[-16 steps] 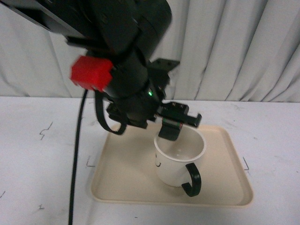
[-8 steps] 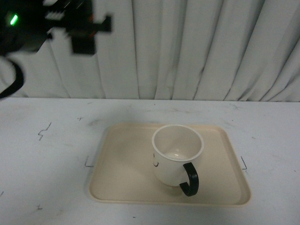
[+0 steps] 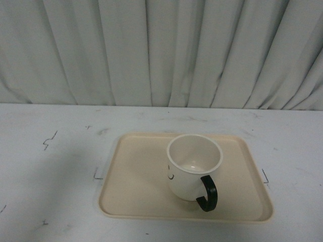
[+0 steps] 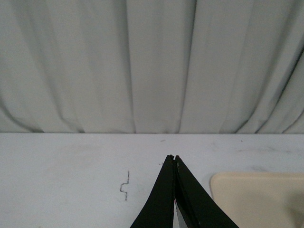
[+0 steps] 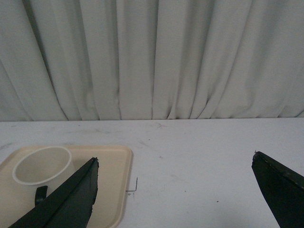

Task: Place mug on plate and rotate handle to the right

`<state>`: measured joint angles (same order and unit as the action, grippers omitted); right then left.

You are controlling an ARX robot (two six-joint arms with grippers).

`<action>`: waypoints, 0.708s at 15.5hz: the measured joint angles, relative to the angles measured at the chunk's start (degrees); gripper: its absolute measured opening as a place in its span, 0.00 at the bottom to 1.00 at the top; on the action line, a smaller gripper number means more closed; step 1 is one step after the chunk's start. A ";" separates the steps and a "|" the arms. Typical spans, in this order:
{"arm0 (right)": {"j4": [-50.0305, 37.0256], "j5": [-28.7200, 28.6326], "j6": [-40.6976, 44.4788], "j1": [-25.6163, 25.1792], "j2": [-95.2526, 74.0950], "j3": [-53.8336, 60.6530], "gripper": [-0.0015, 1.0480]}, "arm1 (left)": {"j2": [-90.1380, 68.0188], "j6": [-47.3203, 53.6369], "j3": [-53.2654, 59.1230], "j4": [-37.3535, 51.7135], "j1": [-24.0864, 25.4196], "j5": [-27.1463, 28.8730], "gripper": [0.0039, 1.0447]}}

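The left hand (image 4: 173,158) is fully closed: its two black fingers lie together with the tips touching, and nothing is between them. It hangs above the bare white table (image 4: 61,180). One corner of the plate (image 4: 259,199) shows beside it.

The right hand (image 5: 174,159) is opened wide. Its two dark fingers (image 5: 78,194) are far from each other and hold nothing. Between them I see table surface and the right edge of the plate. The mug (image 5: 42,165) stands well away from these fingers and is not touched by them.

In the front view neither of the two arms appears. There is one plate (image 3: 133,184), cream-coloured and rectangular, lying flat on the table (image 3: 50,166) near the middle. On it stands one mug (image 3: 182,185), upright with the opening up, in the right half of the plate and a little toward the front rim. The mug has one handle (image 3: 207,192), black, which points toward the camera and slightly to the right. A small part of the black printed face (image 3: 170,174) is visible on the left side of the mug.

Two small black corner marks (image 3: 96,174) are drawn on the table, one just beside the left edge of the plate and one just beside the right edge. A white pleated curtain (image 3: 161,50) hangs behind the table.
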<state>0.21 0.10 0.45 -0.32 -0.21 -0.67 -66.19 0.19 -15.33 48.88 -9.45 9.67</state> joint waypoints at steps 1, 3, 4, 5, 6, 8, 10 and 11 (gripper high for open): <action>0.00 0.00 0.00 0.00 0.00 0.00 0.94 | 3.58 -0.02 1.55 0.11 1.29 -0.81 0.01; 0.00 0.00 0.00 0.00 0.00 0.00 0.94 | 8.63 0.00 5.55 -1.88 2.73 -3.19 0.01; 0.00 0.00 0.00 0.00 0.00 0.00 0.94 | 10.49 0.00 7.04 -3.04 3.43 -3.76 0.01; 0.00 0.00 0.00 0.00 0.00 0.00 0.94 | 13.44 -0.02 8.28 -4.22 4.24 -4.28 0.01; 0.00 0.00 -0.02 0.00 0.00 0.00 0.94 | 16.28 -0.02 9.11 -5.40 4.96 -4.72 0.01; 0.00 0.04 0.00 0.00 0.00 0.00 0.94 | 21.00 -0.04 11.02 -8.87 9.35 -9.22 0.01; -0.02 0.00 0.00 0.00 0.00 0.00 0.94 | 23.19 -0.04 13.62 -6.95 9.38 -9.62 0.01; 0.00 0.00 -0.02 0.00 0.00 0.00 0.94 | 25.03 -0.02 14.78 -10.01 9.40 -9.62 0.01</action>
<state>0.21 0.10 0.43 -0.32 -0.21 -0.67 -41.17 0.16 -0.56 38.87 -0.05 0.05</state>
